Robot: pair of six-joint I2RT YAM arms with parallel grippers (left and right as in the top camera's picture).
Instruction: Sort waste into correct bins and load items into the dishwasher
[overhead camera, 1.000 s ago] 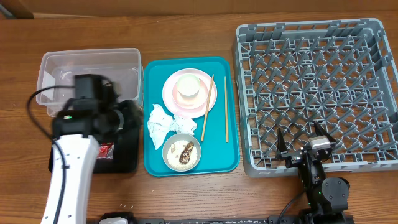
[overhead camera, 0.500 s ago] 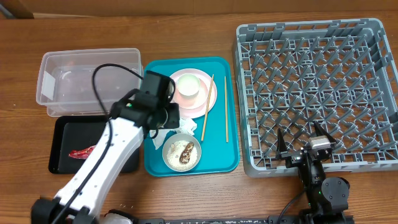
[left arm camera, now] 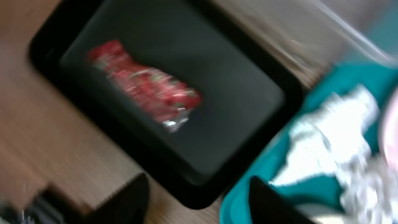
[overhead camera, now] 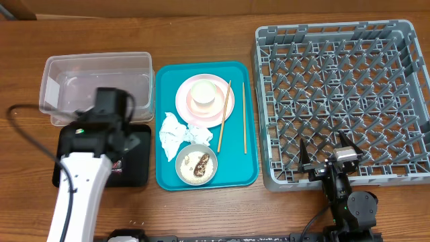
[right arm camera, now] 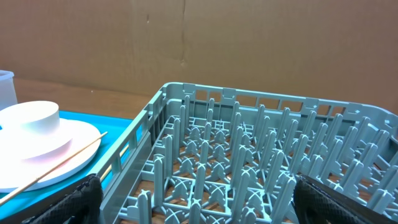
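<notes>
The left gripper (left arm camera: 199,202) hangs spread and empty above the black tray (left arm camera: 249,106), while the crumpled napkin (overhead camera: 173,130) on the teal tray (overhead camera: 235,168) looks light and soft, best pinched at a raised fold

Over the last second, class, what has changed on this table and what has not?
The left gripper swung right over the teal tray, then back over the black tray, open and empty. The wrapper remains in that tray; the napkin and right gripper stayed put.
</notes>
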